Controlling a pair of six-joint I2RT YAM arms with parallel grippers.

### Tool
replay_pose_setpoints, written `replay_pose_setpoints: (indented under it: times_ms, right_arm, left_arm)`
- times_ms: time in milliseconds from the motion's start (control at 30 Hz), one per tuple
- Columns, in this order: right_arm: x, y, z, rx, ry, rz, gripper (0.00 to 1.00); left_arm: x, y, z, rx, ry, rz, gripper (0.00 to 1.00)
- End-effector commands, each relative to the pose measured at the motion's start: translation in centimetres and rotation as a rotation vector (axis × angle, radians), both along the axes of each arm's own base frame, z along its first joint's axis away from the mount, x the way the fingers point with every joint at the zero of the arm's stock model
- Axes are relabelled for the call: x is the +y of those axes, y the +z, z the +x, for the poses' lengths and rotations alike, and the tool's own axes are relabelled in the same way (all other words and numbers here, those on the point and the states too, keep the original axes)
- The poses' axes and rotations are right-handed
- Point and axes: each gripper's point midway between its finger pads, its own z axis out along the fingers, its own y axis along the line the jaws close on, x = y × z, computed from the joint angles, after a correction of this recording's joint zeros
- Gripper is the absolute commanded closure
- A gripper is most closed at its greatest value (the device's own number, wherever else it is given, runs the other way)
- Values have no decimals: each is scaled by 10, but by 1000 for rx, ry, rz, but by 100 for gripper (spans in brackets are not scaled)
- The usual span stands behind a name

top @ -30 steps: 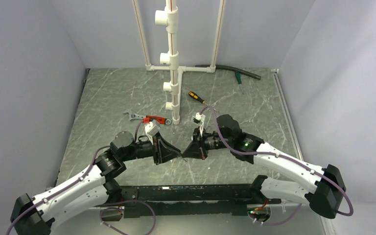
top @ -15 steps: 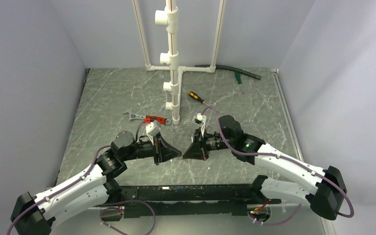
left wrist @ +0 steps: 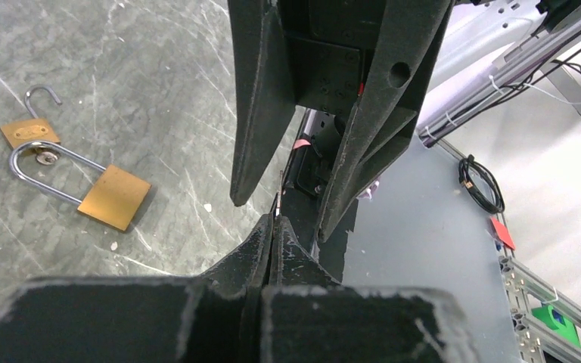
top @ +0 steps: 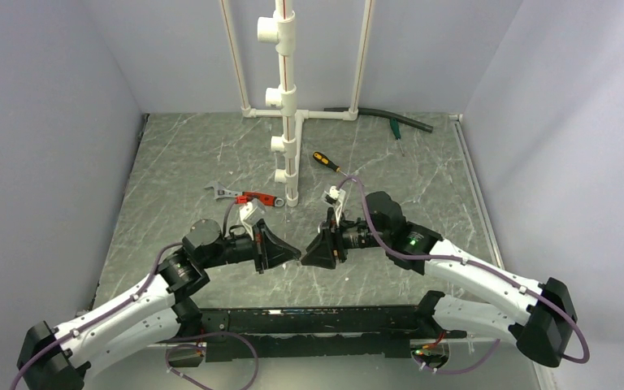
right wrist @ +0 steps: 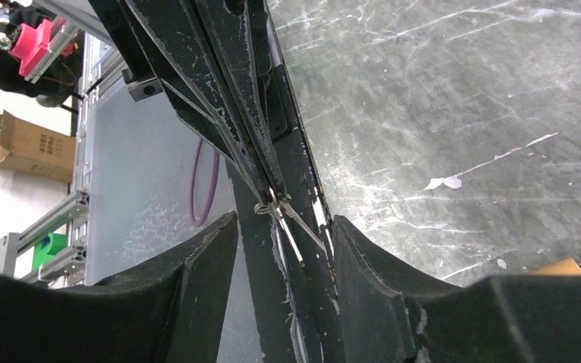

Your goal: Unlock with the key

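Marble tabletop (right wrist: 461,91); key (right wrist: 276,210) pinched in left jaws.

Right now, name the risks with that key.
The key is pinched only at the tips of the shut left pincer; it may slip or twist. The open right pincer straddles it closely, so pulling away could knock it. The larger padlock lies loose and may slide.
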Motion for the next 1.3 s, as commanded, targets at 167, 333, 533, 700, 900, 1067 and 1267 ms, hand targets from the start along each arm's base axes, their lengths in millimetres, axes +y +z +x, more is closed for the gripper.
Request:
replay_pose_setpoints:
  times_ms: [167, 333, 533, 700, 900, 1067, 1267]
  right_arm:
    - [-1, 21, 3, -75, -19, 58, 66]
    - [0, 21, 4, -73, -19, 65, 79]
    - [1, 17, 5, -70, -21, 58, 100]
    - [1, 19, 5, -74, -20, 64, 100]
    - [-2, 26, 8, -98, -37, 38, 100]
    - [-1, 26, 7, -93, -19, 36, 100]
    - [2, 35, 1, -100, 19, 72, 100]
  left_arm:
    - [4, 11, 6, -12, 54, -29, 100]
    - [2, 11, 7, -10, 50, -34, 100]
    - [1, 11, 7, -13, 45, -37, 100]
    - [4, 13, 7, -17, 58, -36, 57]
    - [17, 16, 14, -42, 142, -16, 12]
    - [17, 19, 8, -65, 115, -35, 20]
    - [8, 15, 1, -62, 43, -60, 36]
